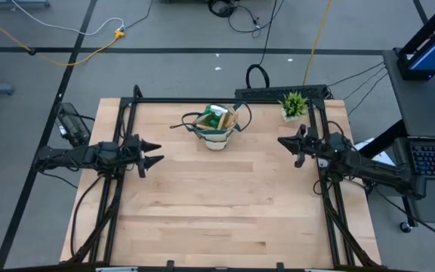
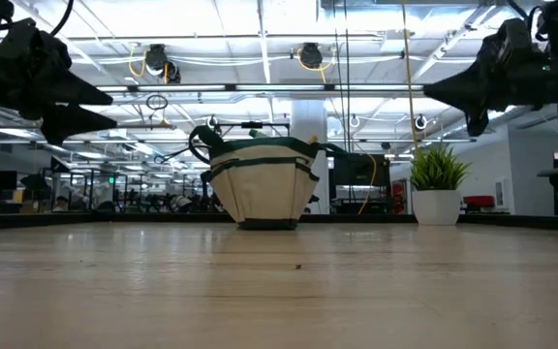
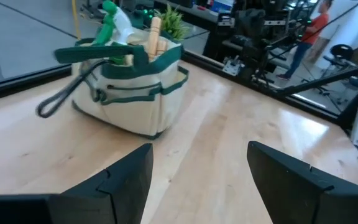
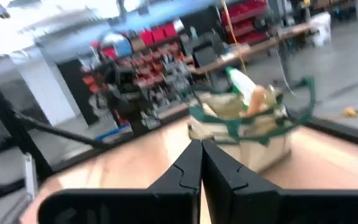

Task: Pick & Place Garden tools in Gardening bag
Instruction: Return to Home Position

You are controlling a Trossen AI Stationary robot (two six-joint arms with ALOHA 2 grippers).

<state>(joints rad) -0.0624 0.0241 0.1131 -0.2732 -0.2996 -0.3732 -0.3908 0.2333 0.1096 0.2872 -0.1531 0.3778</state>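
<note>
Left gripper (image 1: 157, 153): it hung above the table (image 1: 217, 219), well to the left of the gardening bag, its jaws spread wide with nothing between them.
Gardening bag (image 1: 216, 130): it stood upright by the far edge of the table, about midway between the two arms and touched by neither.
Loop handle (image 3: 55, 102): one thin dark loop stuck out from the bag's left side, well above the wood.
Contents: wooden handles (image 3: 155, 34) and the green spray bottle (image 3: 110, 18) stuck up out of the bag's mouth. I saw no tool lying loose around the bag.
Handling, my guess: the bag looked soft and light, so it would likely sag or slide under a sideways push. The green rim seemed a firmer hold than the floppy loops. The stiff wooden handles looked the easiest place to take any tool.
Potted plant (image 1: 294, 104): it sat at the far edge, to the right of the bag and apart from it.
Right gripper (image 1: 284, 141): it hung well to the right of the bag, nearer me than the plant, its jaws pressed together and carrying nothing.
</note>
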